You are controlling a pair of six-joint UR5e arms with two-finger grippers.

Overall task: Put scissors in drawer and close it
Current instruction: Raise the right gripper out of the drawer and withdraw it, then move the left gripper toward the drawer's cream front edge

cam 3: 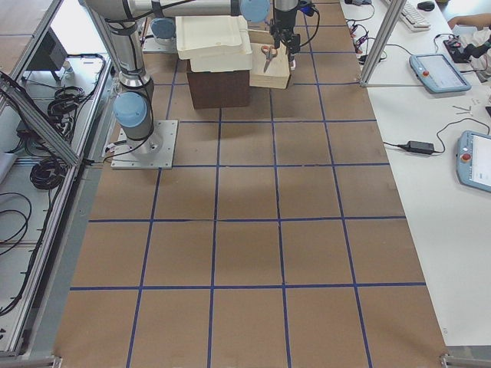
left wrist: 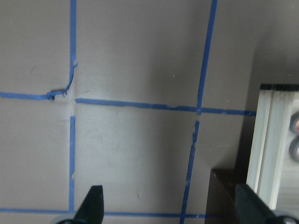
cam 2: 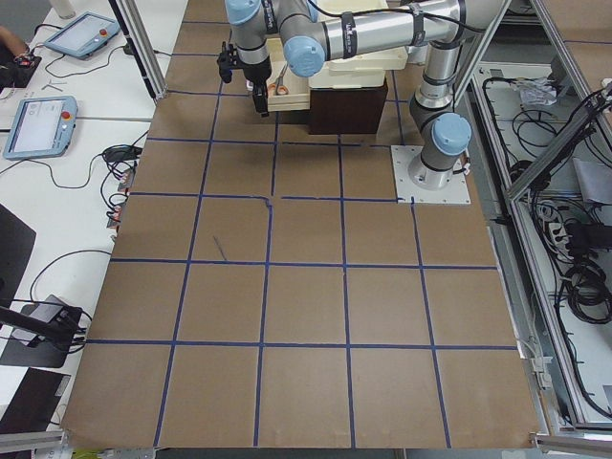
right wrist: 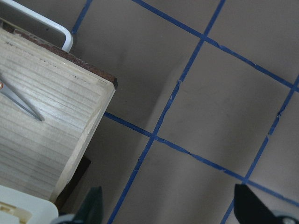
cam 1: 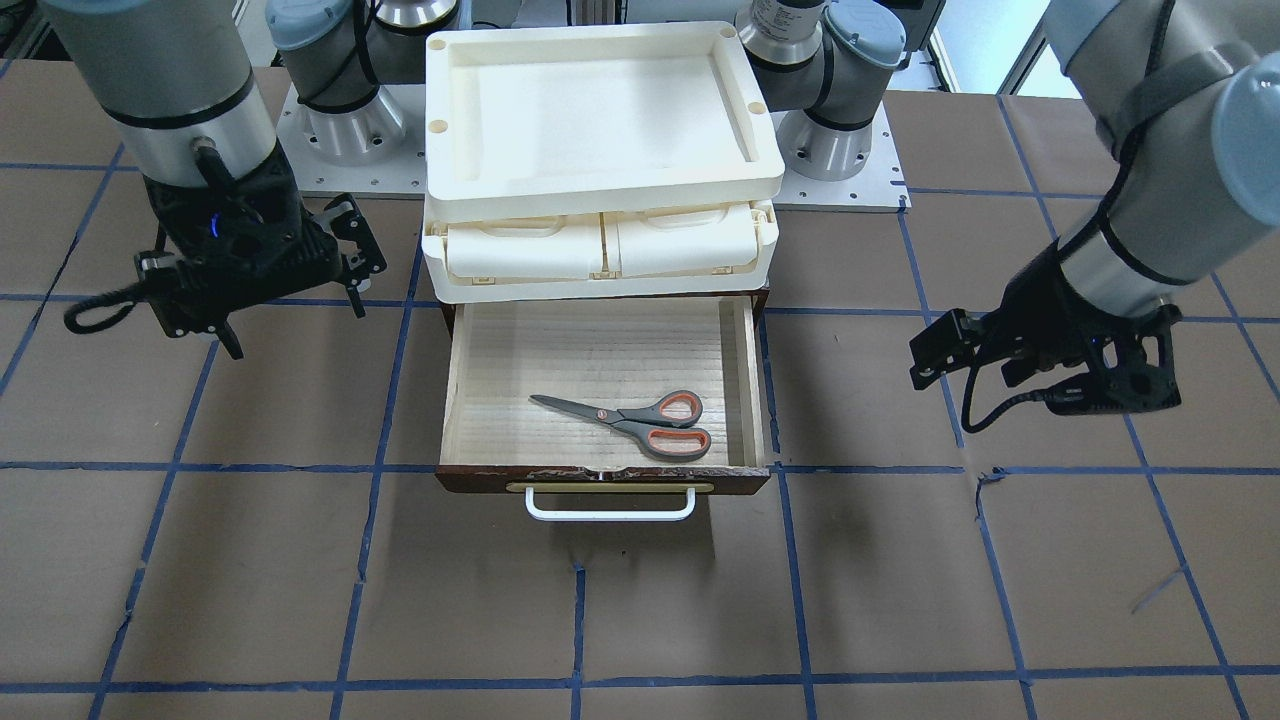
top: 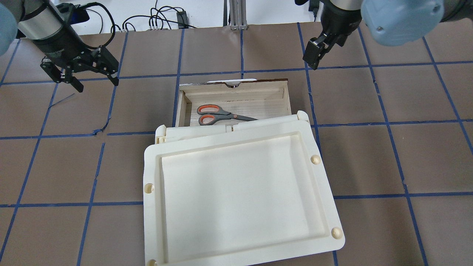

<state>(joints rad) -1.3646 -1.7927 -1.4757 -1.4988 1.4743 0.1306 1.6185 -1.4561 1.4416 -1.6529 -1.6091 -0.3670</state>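
While the drawer [cam 1: 757, 380] stands pulled out between left gripper [left wrist: 170, 212] and right gripper [right wrist: 168, 212], well apart from each, both claws gape wide, empty. Inside, near its front, scissors [cam 1: 640, 420] lie flat. Judged rigid, easy-sliding: push dark front by wire handle [cam 1: 610, 505].

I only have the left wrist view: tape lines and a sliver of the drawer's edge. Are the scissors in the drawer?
Observer: Yes. The scissors lie flat inside the drawer, near its front panel, handles toward the left arm's side.
Operator: Is the drawer shut?
Observer: No. It is pulled out from under the cream box, and nothing touches its white handle.
Operator: Is the right tool holding anything?
Observer: No. The right tool is open and empty, over bare table beside the drawer.
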